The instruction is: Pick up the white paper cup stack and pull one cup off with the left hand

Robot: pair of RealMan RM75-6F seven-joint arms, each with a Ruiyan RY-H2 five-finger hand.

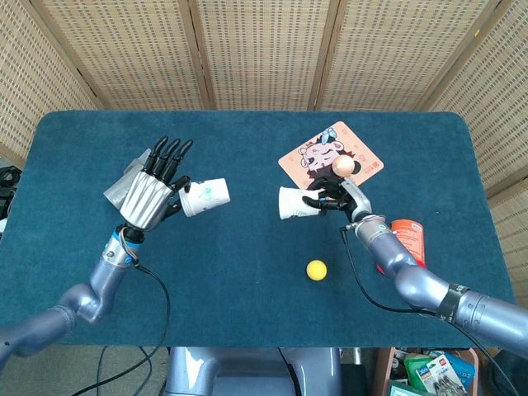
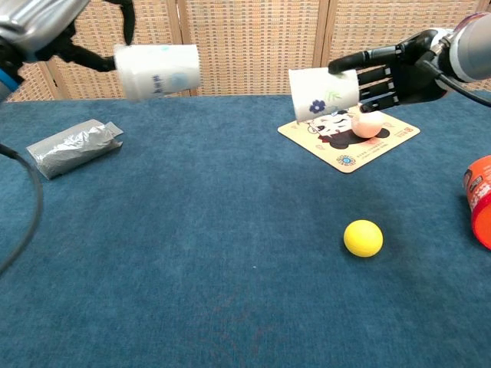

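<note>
Hands are both seen whole only from the head view: the left hand holds one cup at its rim end, upper fingers stretched straight, and the right hand is wrapped round the other, the two cups well apart above the table. From the chest view the left hand is cut off by the top-left corner, so only dark fingers on the cup show, while the right hand shows its fingers behind the other cup and a thumb laid along its top. That lower view also makes plain that both cups are held in the air, lying on their sides. Beside the right hand lies a cartoon mat with an egg on it; a yellow ball sits nearer, a red can is cut by the right edge, and a silver packet lies at the left.
</note>
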